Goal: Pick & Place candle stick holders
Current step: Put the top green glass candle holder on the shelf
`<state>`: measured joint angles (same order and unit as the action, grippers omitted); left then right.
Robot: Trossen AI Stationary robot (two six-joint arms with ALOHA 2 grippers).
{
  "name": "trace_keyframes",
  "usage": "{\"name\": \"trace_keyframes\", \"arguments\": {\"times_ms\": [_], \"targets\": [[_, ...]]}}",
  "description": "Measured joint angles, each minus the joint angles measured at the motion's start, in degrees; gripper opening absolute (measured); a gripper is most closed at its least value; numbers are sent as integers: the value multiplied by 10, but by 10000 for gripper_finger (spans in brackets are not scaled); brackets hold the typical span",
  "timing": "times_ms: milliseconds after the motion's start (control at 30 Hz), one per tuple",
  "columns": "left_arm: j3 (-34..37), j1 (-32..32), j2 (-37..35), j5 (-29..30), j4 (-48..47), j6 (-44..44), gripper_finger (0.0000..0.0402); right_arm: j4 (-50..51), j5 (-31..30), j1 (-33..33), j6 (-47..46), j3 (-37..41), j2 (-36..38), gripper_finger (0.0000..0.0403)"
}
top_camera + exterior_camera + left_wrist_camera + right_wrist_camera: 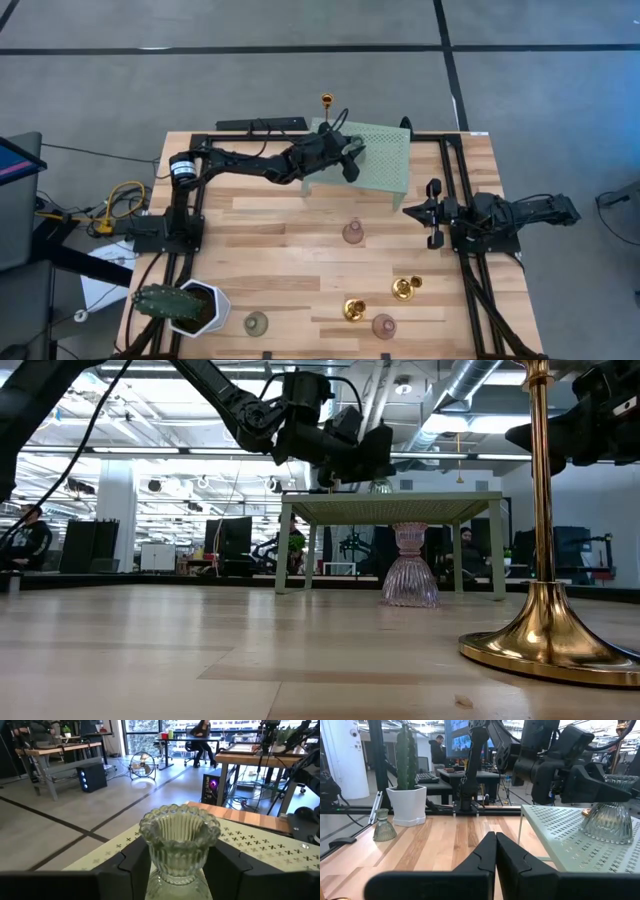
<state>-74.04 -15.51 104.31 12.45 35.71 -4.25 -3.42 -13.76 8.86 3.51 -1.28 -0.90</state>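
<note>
So we start at the desk's (300,240) left front corner: white pot with cactus (185,305), and just right of it a pale green holder (256,323) standing on the wood.

Next, the left pincer (177,865) is over the near-left part of the mint-green perforated stand (385,160) at the back of the desk. We see its fingers (227,865) on either side of a second pale green glassy holder (179,842), which stands upright on the stand top. The fingers flank its neck closely, but we cannot tell whether they grip it or have let go.

A tall gold holder (326,100) stands at the back edge beside the stand, and in the low view another rises close to the camera.

Mid-desk, in front of the stand, is a pinkish holder (352,232). Toward the front are two tall gold holders (354,309) (403,288), near each other, and another pinkish holder (383,325) at the front edge.

Far right, the right pincer (495,845) waits at the desk's right side, fingers pressed together, empty.
</note>
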Motion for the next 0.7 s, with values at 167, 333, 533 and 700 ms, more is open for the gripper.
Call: {"name": "trace_keyframes", "arguments": {"times_ms": [167, 333, 533, 700], "targets": [[0, 0, 0, 0, 3, 0, 166, 0, 1, 0, 0, 0, 0, 0], [0, 0, 0, 0, 8, -7, 187, 0, 1, 0, 0, 0, 0, 0], [0, 0, 0, -1, 8, -32, 230, 0, 1, 0, 0, 0, 0, 0], [1, 0, -20, -2, -11, -32, 257, 0, 2, 0, 0, 0, 0, 0]]}}
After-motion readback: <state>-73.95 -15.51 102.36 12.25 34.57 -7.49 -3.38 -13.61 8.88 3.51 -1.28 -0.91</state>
